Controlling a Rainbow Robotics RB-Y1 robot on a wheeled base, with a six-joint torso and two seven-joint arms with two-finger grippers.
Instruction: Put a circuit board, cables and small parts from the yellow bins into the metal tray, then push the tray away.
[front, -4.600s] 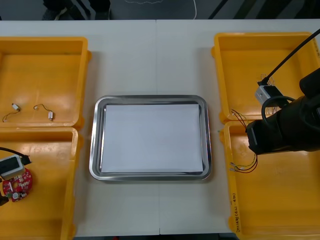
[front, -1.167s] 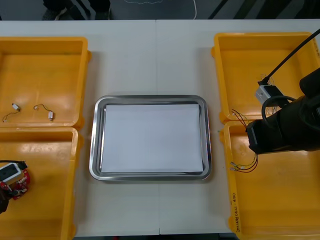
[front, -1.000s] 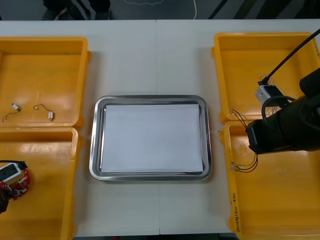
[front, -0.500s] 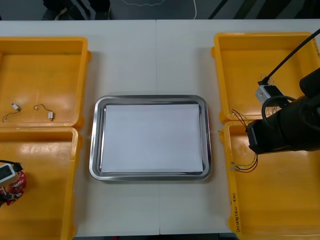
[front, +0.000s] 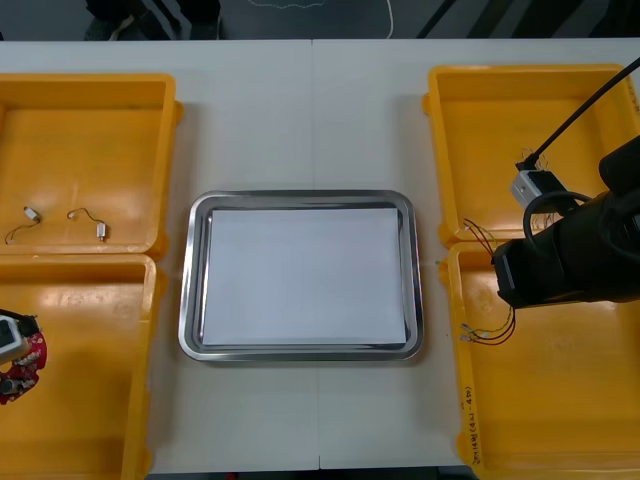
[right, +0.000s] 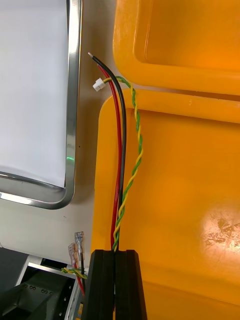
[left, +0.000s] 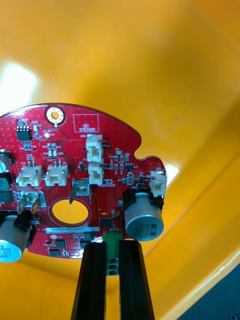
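The circuit board (front: 24, 356) in the left gripper (left: 112, 246) has moved toward the yellow bin's (front: 90, 410) outer edge.

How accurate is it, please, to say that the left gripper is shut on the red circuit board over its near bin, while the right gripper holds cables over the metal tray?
Not quite: the right gripper is shut on the cables over the near right yellow bin, beside the metal tray, not over it, as the right wrist view shows. The rest stands.
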